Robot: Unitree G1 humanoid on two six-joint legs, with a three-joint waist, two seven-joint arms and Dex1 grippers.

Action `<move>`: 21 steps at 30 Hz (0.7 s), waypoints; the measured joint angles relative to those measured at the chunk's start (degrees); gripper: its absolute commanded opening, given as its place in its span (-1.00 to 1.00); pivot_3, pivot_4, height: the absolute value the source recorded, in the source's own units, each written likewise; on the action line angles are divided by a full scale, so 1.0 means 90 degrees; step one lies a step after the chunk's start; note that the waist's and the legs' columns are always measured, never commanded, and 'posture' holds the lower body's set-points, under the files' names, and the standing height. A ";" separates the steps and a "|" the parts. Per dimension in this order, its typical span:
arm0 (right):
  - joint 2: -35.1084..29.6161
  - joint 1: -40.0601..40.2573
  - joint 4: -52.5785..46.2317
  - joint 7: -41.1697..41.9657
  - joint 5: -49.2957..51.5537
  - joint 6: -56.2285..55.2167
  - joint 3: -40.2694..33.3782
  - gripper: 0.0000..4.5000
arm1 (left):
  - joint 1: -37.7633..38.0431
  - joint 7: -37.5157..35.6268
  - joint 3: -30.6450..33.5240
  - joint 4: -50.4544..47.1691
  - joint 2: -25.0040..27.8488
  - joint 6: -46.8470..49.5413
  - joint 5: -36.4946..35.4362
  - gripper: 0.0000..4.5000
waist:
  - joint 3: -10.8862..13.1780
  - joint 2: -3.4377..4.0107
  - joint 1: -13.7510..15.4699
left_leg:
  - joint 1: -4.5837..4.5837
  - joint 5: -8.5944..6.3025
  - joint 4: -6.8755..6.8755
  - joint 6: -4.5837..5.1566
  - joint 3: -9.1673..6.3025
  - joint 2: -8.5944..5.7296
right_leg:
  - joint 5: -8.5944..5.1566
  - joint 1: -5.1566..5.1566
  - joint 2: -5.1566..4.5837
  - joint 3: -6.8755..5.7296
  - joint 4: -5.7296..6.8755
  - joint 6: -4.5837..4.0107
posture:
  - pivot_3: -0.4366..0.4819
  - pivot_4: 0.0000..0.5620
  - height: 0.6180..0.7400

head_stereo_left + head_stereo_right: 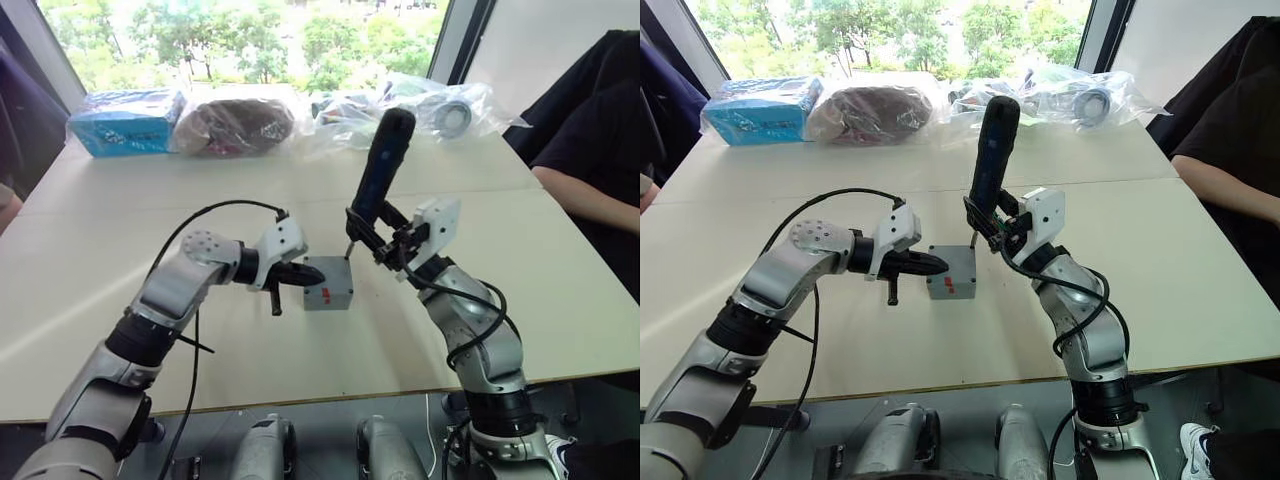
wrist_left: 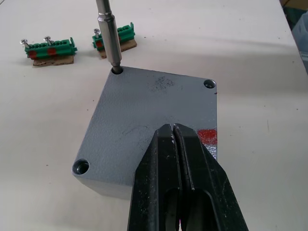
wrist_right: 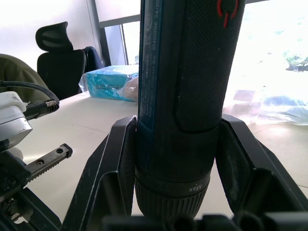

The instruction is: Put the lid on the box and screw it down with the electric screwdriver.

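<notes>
The grey lid (image 2: 139, 110) lies flat on the grey box (image 1: 328, 295), which stands mid-table with a red mark on its side. My left gripper (image 2: 172, 129) is shut, and its closed tips rest on the lid's top near one edge. My right gripper (image 1: 375, 238) is shut on the black electric screwdriver (image 1: 382, 165) and holds it nearly upright. The metal bit (image 2: 107, 29) stands in the lid's far corner screw hole. Two other corner holes show in the left wrist view.
Two green circuit pieces (image 2: 48, 48) lie on the table just beyond the box. A blue packet (image 1: 125, 122), a bagged brown item (image 1: 235, 125) and clear plastic bags (image 1: 430, 105) line the far edge. A person's arm (image 1: 590, 195) rests at the right.
</notes>
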 measured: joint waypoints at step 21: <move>-0.0134 -0.0186 0.0143 0.0075 0.0005 0.0192 -0.0002 -0.19 | 0.0111 -0.0002 -0.0003 0.0065 -0.0110 -0.0178 0.0080 -1.00 | -0.0027 -0.0004 0.0005 | 0.0049 -0.0007 -0.0016 0.0000 -0.0002 -0.0002 | -0.0019 0.0029 -0.0023 -0.0005 -0.0010 -0.0033 | -0.05 -0.47 1.00</move>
